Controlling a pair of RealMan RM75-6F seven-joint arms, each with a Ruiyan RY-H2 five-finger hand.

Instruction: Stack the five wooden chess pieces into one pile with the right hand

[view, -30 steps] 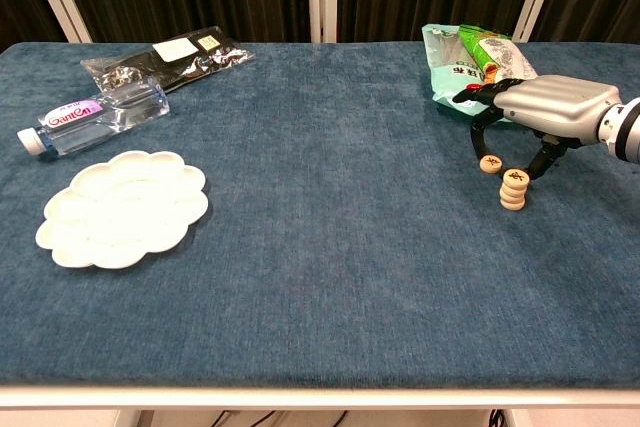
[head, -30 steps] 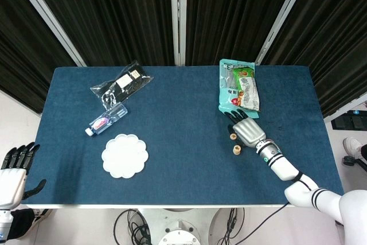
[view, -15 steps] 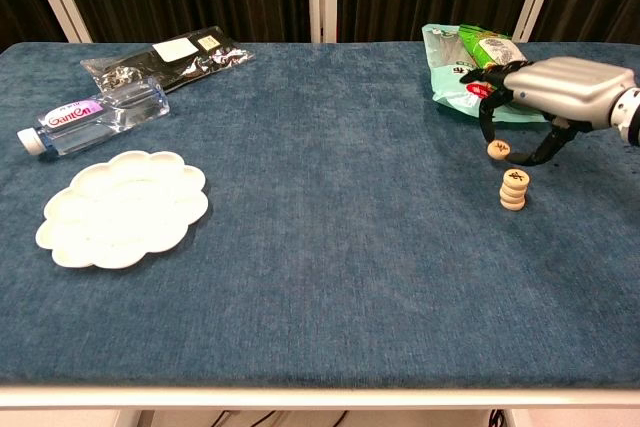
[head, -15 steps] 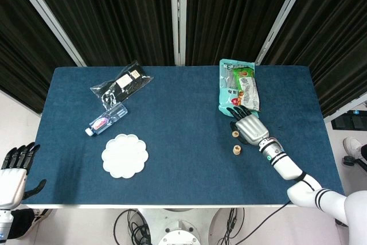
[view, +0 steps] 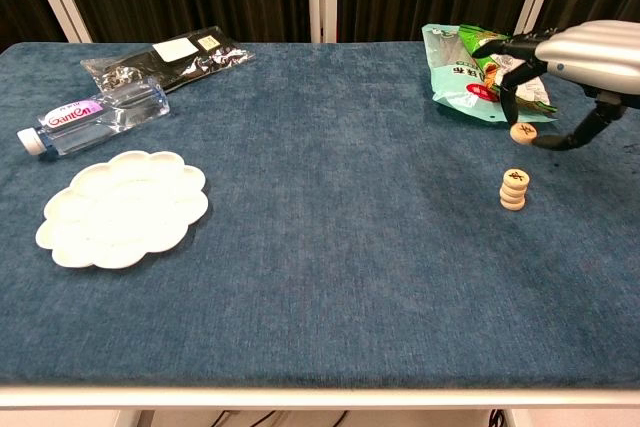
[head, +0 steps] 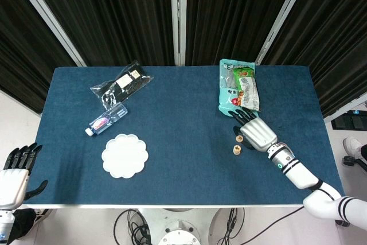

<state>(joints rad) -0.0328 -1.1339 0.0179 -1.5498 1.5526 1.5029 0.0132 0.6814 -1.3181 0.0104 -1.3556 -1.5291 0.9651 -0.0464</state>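
Note:
A small pile of round wooden chess pieces (view: 514,190) stands on the blue table (view: 330,247), right of middle; the head view shows the pile (head: 236,150) from above. My right hand (view: 570,57) hovers above and behind it, pinching one more wooden piece (view: 522,132) between thumb and fingertips, clear of the cloth. From the head view this piece (head: 238,138) sits at the tips of the right hand (head: 256,132), just beyond the pile. My left hand (head: 14,170) hangs off the table's left edge, fingers apart, holding nothing.
Green snack bags (view: 470,72) lie right behind the right hand. A white flower-shaped plate (view: 125,209), a water bottle (view: 95,117) and a black plastic packet (view: 165,57) occupy the left side of the table.
The right hand closed on the loose piece beside the pile and lifted it off the cloth, rising and shifting right. The pile and left hand stayed put.

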